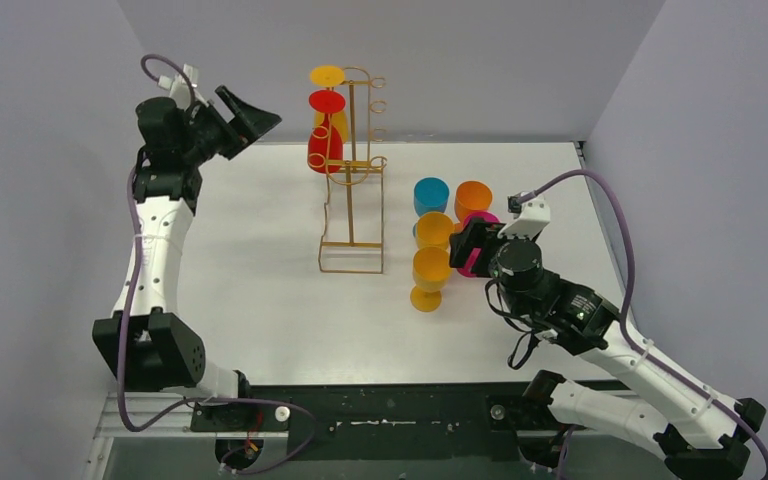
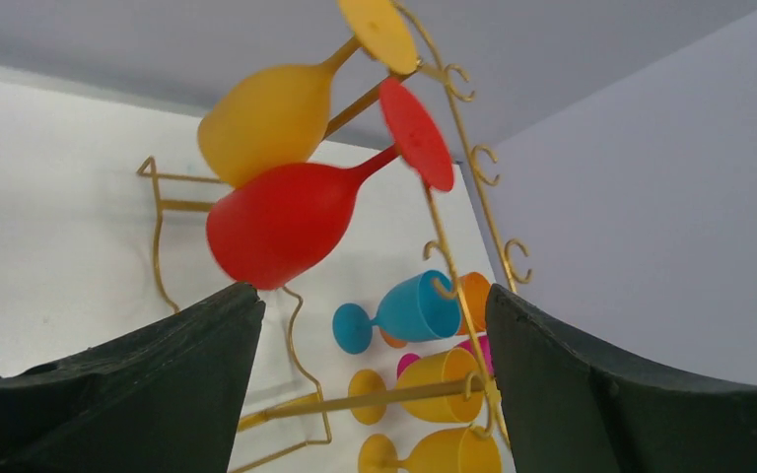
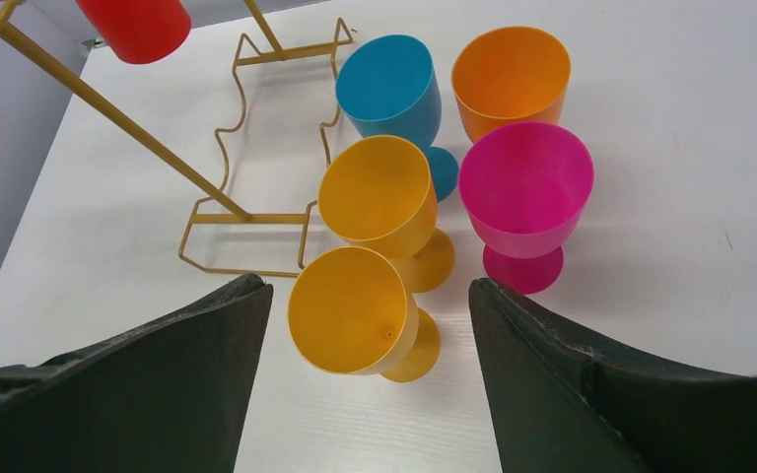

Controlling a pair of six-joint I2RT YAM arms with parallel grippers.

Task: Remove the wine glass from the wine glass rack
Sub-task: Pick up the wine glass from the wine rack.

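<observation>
The gold wire rack (image 1: 353, 180) stands at the table's back middle. Two glasses hang upside down on it: a red glass (image 1: 324, 140) and a yellow glass (image 1: 332, 100) behind it. In the left wrist view the red glass (image 2: 286, 222) hangs just above and ahead of my left fingers, the yellow glass (image 2: 271, 113) above it, the rack (image 2: 463, 197) to the right. My left gripper (image 1: 250, 118) is open and empty, raised left of the rack. My right gripper (image 1: 467, 245) is open and empty, at the right side of the standing glasses.
Five glasses stand right of the rack: blue (image 1: 430, 196), orange (image 1: 473, 200), pink (image 1: 480, 222) and two yellow (image 1: 430, 275). In the right wrist view the near yellow glass (image 3: 360, 310) sits between my fingers, with the pink glass (image 3: 527, 192) beyond. Grey walls enclose the table.
</observation>
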